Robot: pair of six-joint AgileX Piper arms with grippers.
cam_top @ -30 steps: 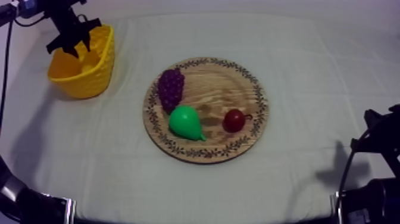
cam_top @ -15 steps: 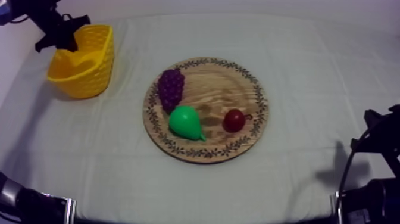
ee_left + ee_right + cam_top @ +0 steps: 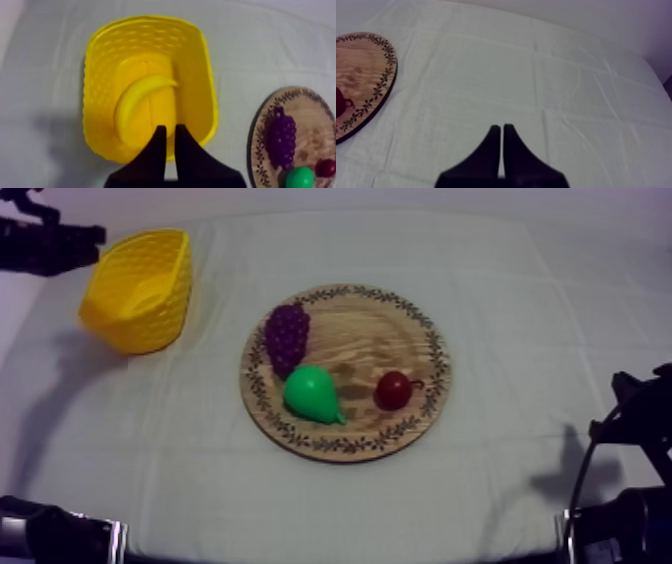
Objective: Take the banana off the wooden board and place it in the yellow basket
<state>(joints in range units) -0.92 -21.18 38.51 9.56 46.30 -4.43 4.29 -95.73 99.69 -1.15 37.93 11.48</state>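
Top view: bunch of grapes point(image 3: 287, 336), pear point(image 3: 312, 394), small red fruit point(image 3: 392, 390) on wooden board point(image 3: 372, 336). Banana point(image 3: 136, 100) lies inside yellow basket point(image 3: 99, 75). Left gripper point(image 3: 170, 129) slightly parted, empty; right gripper point(image 3: 501, 126) closed, empty.

A yellow basket point(image 3: 150, 328) stands at the far left of the grey-white cloth point(image 3: 520, 308), and the dark end of the left arm point(image 3: 50, 246) sits just beside its outer rim, apart from it. The basket has a yellow banana lying in it. Well apart, mid-table, the round wooden board point(image 3: 370, 338) carries a bunch of grapes point(image 3: 287, 336), a pear point(image 3: 312, 394) just in front of them and a small red fruit point(image 3: 392, 390) to the pear's right, while the right arm point(image 3: 620, 533) sits low at the near right edge.
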